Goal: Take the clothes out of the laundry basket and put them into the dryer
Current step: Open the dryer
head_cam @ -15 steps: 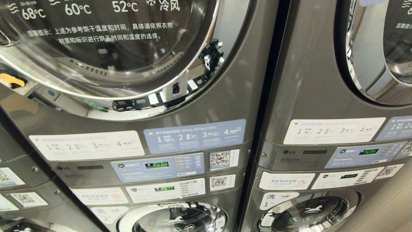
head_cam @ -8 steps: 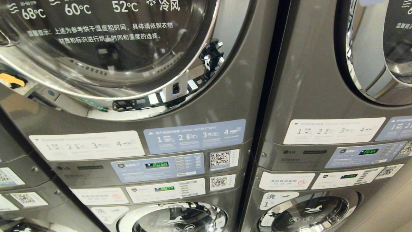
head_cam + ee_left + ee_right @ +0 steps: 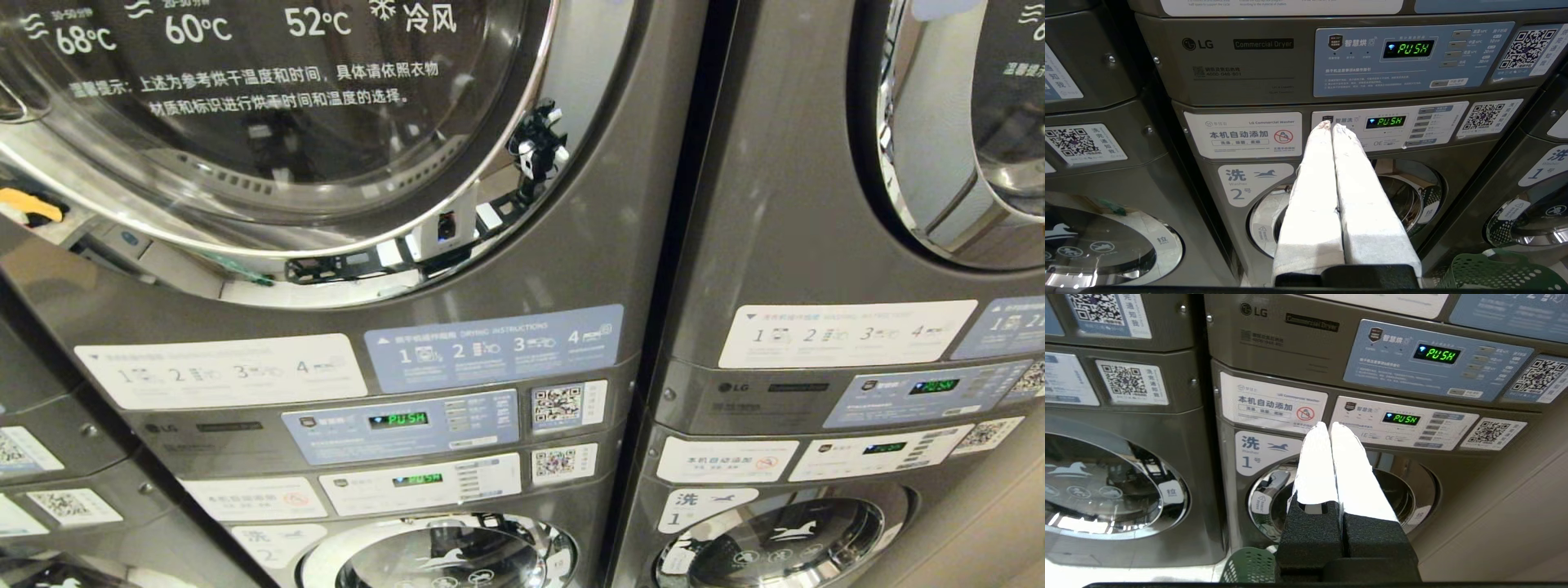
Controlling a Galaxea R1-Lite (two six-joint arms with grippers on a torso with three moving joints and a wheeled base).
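left gripper (image 3: 1331, 127): fingers pressed together, empty, parked facing the machines
right gripper (image 3: 1329, 426): closed, empty
basket (image 3: 1494, 271): on floor, awaiting unloading
dryer (image 3: 269, 122): door closed, needs opening

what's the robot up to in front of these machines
Nothing is being handled yet. The robot faces stacked dryers and washers, and the dryer door in front of it is closed. The left claw and right claw are both shut and empty, pointing at the washers' control panels. The green laundry basket sits on the floor below, between the two stacks. No clothes are visible in these views.
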